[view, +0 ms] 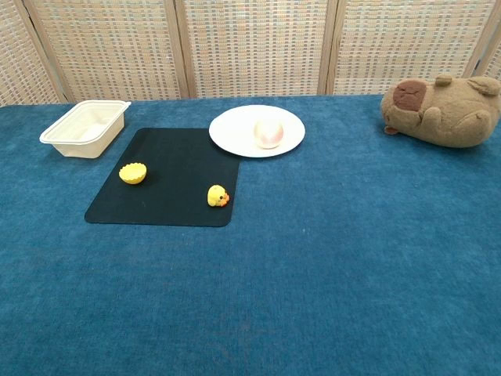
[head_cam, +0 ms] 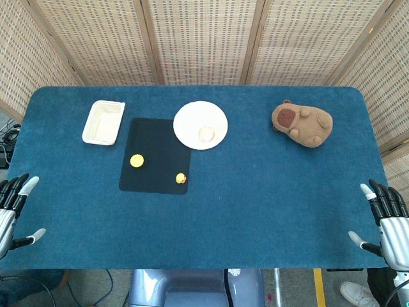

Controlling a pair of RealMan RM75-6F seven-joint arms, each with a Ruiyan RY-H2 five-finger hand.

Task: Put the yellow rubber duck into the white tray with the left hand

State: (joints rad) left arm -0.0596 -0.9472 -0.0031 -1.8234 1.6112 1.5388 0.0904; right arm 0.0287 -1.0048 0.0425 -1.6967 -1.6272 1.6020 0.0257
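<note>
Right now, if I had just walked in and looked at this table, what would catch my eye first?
Probably the brown plush animal lying at the far right of the blue table, the biggest thing there. Next, the round white plate near the middle with a pale ball on it, overlapping a black mat that carries a tiny yellow rubber duck and a yellow cup. A white tray sits left of the mat.
</note>
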